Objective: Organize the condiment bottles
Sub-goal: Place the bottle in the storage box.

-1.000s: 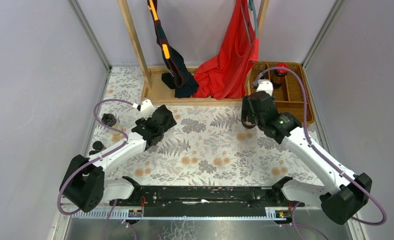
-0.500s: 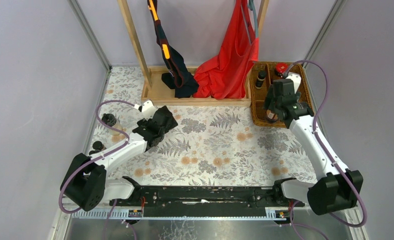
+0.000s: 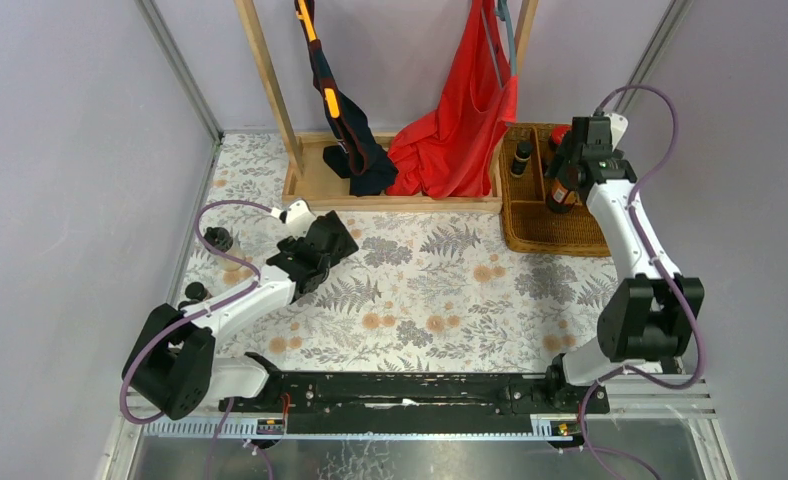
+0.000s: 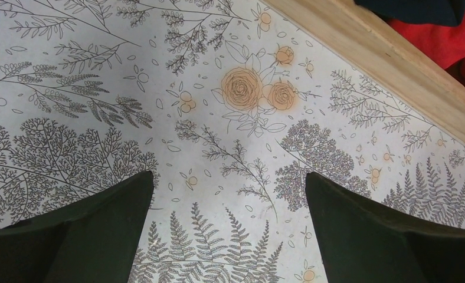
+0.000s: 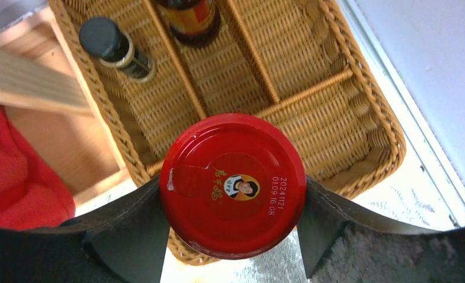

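Right wrist view: my right hand (image 5: 230,221) clamps a red-lidded jar (image 5: 233,171) over the basket (image 5: 372,124).
My left hand (image 4: 227,236) gapes over the worktop (image 4: 159,88), well apart from that basket.

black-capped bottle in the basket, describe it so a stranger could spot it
Look to the wicker basket at the table's far right corner, beside the hanging red cloth. In its left-hand compartment, nearest that cloth, stands a small dark bottle. Its black cap sets it apart from the red-lidded jar in the next compartment and the second red-lidded jar in the right claw.
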`<state>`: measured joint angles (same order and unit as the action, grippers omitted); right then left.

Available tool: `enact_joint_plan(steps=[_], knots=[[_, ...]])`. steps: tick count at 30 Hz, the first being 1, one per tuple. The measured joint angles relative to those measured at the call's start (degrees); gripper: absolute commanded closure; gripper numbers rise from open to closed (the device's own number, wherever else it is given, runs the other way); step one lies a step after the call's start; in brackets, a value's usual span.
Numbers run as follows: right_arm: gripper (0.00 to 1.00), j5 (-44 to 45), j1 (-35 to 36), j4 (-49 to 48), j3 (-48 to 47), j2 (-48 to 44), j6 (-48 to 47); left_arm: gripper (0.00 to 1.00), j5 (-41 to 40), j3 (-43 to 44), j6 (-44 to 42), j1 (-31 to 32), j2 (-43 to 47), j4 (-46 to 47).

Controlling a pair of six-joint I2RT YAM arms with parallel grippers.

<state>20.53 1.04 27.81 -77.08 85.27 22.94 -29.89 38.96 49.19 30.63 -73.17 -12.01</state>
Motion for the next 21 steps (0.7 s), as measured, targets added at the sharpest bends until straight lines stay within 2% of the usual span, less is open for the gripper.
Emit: enact_joint_plan(steps=[11, 21], knots=[[1.00, 1.27, -0.90, -0.52, -11.91, 14.19, -0.79, 0.00, 0.44, -0.02, -0.04, 0.00, -0.17, 0.90], [1.00, 0.68, -2.38, -1.14, -18.88, 21.75, -1.36, 0.00, 0.57, -0.24, -0.11, 0.00, -0.81, 1.18]])
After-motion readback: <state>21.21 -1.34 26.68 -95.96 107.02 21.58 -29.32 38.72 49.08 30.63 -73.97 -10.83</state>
